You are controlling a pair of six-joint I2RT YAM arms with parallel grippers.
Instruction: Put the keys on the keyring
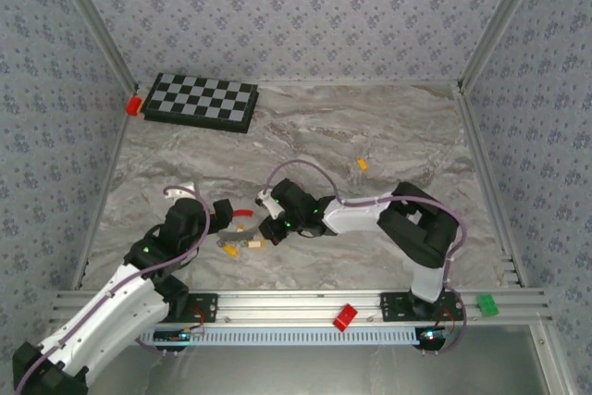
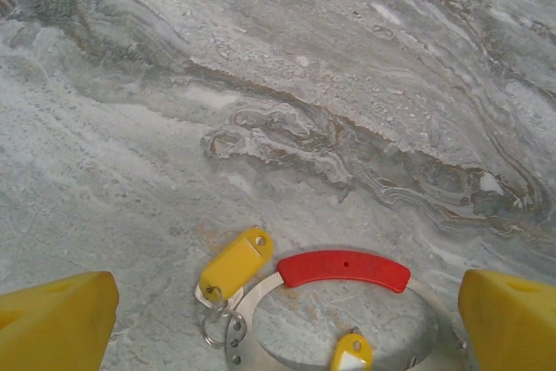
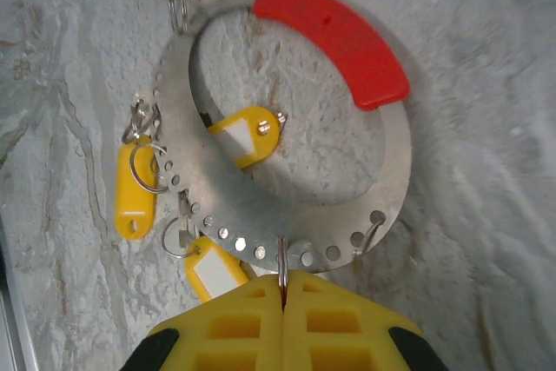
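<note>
Checkerboard point(image 1: 201, 102) far-left on marble table point(image 1: 370, 127); red block point(image 1: 134, 104) at its left end; green block point(image 1: 487, 303) on near rail.

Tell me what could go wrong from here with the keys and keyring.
The right hand is shut on a small wire loop at the edge of the keyring; that thin pinch could slip. Pulling may drag the keyring and shift the key lying inside it. The open left hand flanks the keyring and might bump it.

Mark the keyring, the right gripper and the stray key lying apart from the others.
keyring point(image 3: 252, 223): right wrist view, metal band.
right gripper point(image 3: 282, 284): right wrist view, fingertip seam.
stray key point(image 1: 362, 165): top view, yellow head.
</note>
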